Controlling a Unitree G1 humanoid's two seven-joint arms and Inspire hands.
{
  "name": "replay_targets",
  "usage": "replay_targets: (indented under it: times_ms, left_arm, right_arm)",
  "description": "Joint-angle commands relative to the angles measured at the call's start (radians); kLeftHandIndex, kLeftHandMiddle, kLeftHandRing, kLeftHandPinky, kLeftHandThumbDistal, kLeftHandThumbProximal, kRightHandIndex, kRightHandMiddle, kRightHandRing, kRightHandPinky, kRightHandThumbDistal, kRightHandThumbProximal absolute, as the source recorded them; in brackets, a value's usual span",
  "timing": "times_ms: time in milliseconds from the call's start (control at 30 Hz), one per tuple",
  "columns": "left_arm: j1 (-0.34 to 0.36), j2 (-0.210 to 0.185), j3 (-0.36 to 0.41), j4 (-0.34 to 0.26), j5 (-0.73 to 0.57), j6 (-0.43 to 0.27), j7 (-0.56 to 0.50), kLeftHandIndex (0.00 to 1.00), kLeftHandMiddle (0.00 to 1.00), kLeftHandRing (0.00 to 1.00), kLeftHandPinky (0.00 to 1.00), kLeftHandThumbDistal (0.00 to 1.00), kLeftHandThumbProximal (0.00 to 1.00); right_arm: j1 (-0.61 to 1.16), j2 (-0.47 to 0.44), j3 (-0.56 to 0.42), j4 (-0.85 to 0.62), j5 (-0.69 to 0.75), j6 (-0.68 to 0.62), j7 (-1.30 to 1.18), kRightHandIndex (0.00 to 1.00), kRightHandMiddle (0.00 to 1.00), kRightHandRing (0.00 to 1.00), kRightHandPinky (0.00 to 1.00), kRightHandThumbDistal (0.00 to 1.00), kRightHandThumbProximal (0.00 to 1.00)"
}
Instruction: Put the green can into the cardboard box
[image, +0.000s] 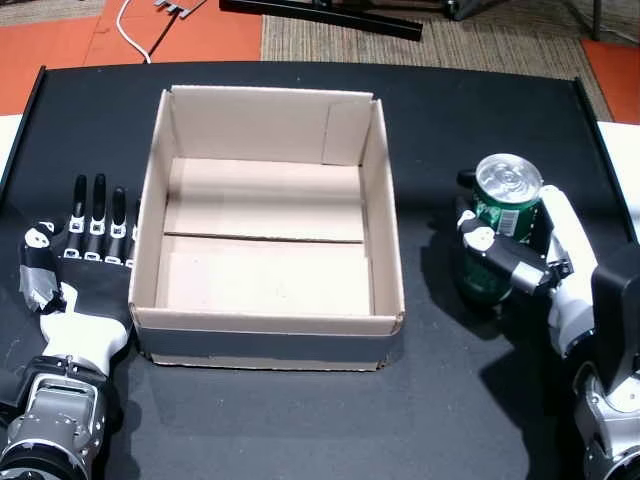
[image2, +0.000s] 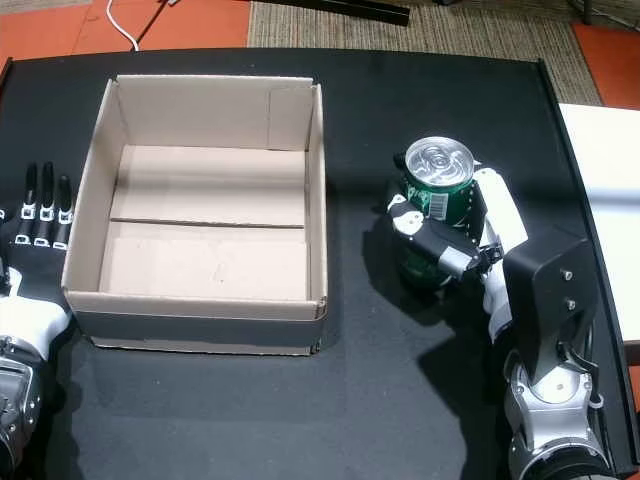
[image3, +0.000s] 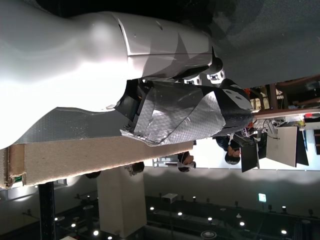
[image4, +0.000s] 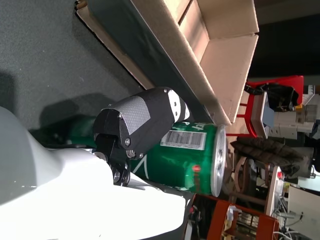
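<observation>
The green can (image: 506, 212) (image2: 439, 190) (image4: 190, 160) with a silver top stands upright on the black table right of the cardboard box (image: 375, 220) (image2: 315, 200). My right hand (image: 530, 250) (image2: 465, 240) (image4: 135, 130) is closing on it, thumb across its front and fingers behind. The box is open at the top and holds nothing; in the right wrist view its wall (image4: 220, 95) runs past the can. My left hand (image: 85, 245) (image2: 40, 225) (image3: 165, 90) is held open above the table beside the box's left wall, fingers pointing away.
The black table (image: 470, 400) (image2: 400, 400) carries everything; its far edge meets orange floor and a woven rug (image: 480, 40). A white surface (image2: 600, 170) borders the table on the right. A white cable (image: 125, 30) lies on the floor beyond the table.
</observation>
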Motion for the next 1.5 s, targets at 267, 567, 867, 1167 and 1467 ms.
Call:
replay_targets:
  times_ms: [267, 567, 867, 1167, 1467]
  left_arm:
    - [0.045, -0.007, -0.005, 0.027, 0.014, -0.006, 0.036, 0.48, 0.47, 0.58, 0.78, 0.0, 0.83]
    - [0.032, -0.015, -0.004, 0.027, 0.014, -0.012, 0.052, 0.5, 0.48, 0.6, 0.78, 0.0, 0.85]
    - [0.026, -0.024, 0.002, 0.029, 0.009, -0.01, 0.053, 0.47, 0.47, 0.57, 0.74, 0.0, 0.84]
    - [0.025, -0.033, 0.005, 0.028, 0.007, -0.002, 0.03, 0.49, 0.5, 0.62, 0.78, 0.0, 0.83]
    - [0.027, -0.036, 0.0, 0.028, 0.015, -0.014, 0.026, 0.49, 0.48, 0.61, 0.76, 0.01, 0.8]
  right_arm:
    - [-0.041, -0.089, 0.071, -0.072, -0.137, -0.162, -0.139, 0.2, 0.19, 0.26, 0.49, 0.0, 0.0]
    - [-0.231, -0.22, 0.08, -0.187, -0.172, -0.292, -0.158, 0.15, 0.16, 0.23, 0.38, 0.01, 0.0]
    - [-0.47, -0.293, 0.029, -0.218, -0.049, -0.282, 0.007, 0.0, 0.0, 0.09, 0.33, 0.12, 0.0]
    - [-0.563, -0.264, 0.029, -0.218, -0.049, -0.302, 0.008, 0.0, 0.0, 0.08, 0.32, 0.17, 0.0]
    - [-0.648, -0.168, 0.12, -0.108, -0.131, -0.163, 0.026, 0.0, 0.0, 0.09, 0.32, 0.22, 0.07]
